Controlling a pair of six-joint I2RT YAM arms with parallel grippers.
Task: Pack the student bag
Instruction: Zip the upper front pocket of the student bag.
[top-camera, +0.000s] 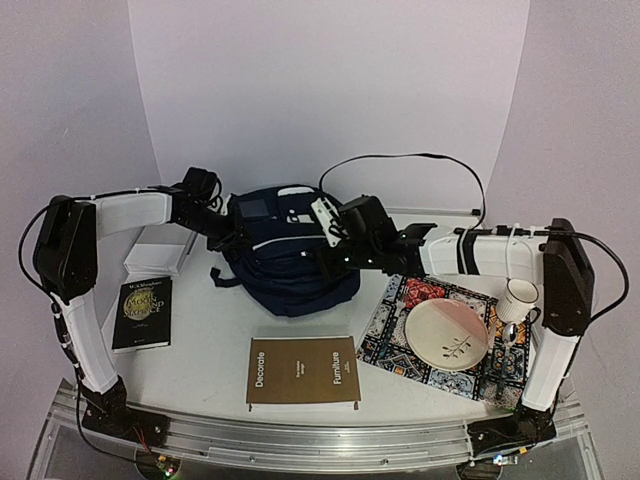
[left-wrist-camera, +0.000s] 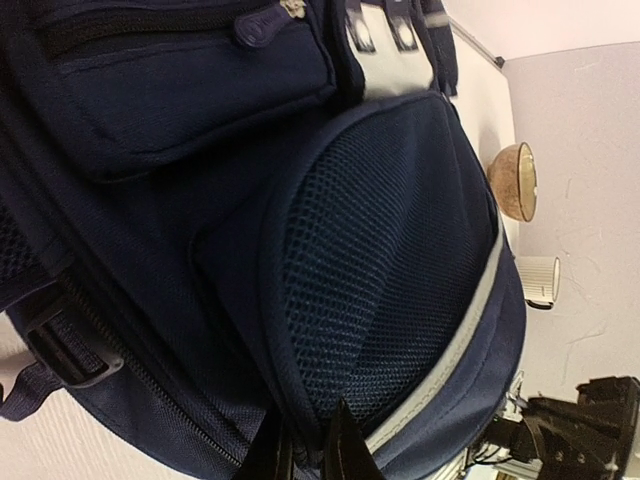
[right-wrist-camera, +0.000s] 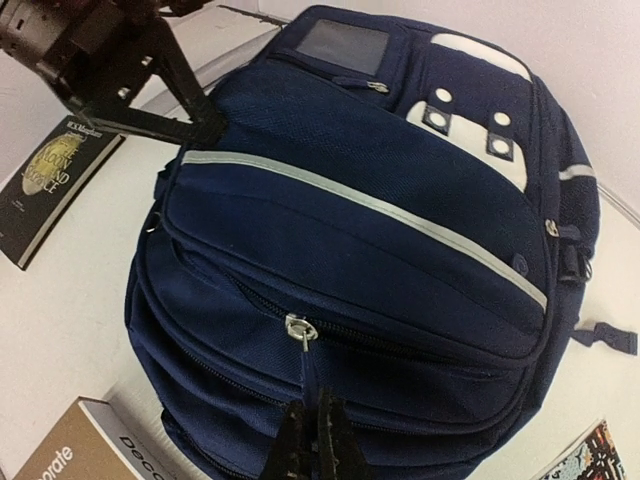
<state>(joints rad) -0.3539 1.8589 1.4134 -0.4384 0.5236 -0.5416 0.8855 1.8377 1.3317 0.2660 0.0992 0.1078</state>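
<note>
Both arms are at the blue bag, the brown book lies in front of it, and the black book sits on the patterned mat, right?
Not quite. The top view shows the black book lying left of the bag, off the mat; a plate sits on the mat. The rest holds.

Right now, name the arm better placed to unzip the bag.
Right. The right fingers sit shut close to the zipper pull on the student bag; the left fingers pinch its far side, likely steadying it.
</note>
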